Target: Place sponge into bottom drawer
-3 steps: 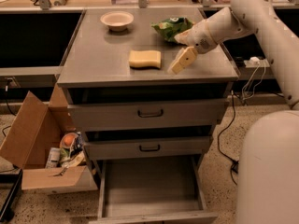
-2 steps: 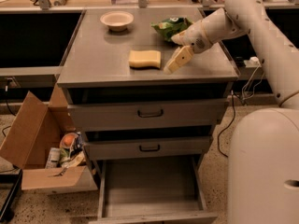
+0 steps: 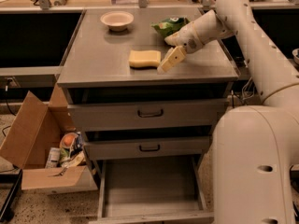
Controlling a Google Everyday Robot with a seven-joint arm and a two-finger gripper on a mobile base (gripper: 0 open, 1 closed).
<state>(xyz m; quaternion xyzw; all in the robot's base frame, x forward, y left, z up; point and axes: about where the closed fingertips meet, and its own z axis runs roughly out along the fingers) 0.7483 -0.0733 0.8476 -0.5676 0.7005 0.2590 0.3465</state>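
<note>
The pale yellow sponge (image 3: 144, 59) lies flat on the grey cabinet top (image 3: 93, 59), near the middle front. My gripper (image 3: 167, 63) hangs at the end of the white arm, just right of the sponge and low over the top, close to its right edge. The bottom drawer (image 3: 150, 190) is pulled out at floor level, with a bare grey floor.
A round cream bowl (image 3: 117, 20) stands at the back left of the top. A green snack bag (image 3: 169, 26) lies at the back, behind the arm. The two upper drawers (image 3: 149, 113) are shut. An open cardboard box (image 3: 44, 148) of clutter sits on the floor at the left.
My gripper has moved left along the top toward the sponge's right edge. The sponge, bowl and bag have not moved.
</note>
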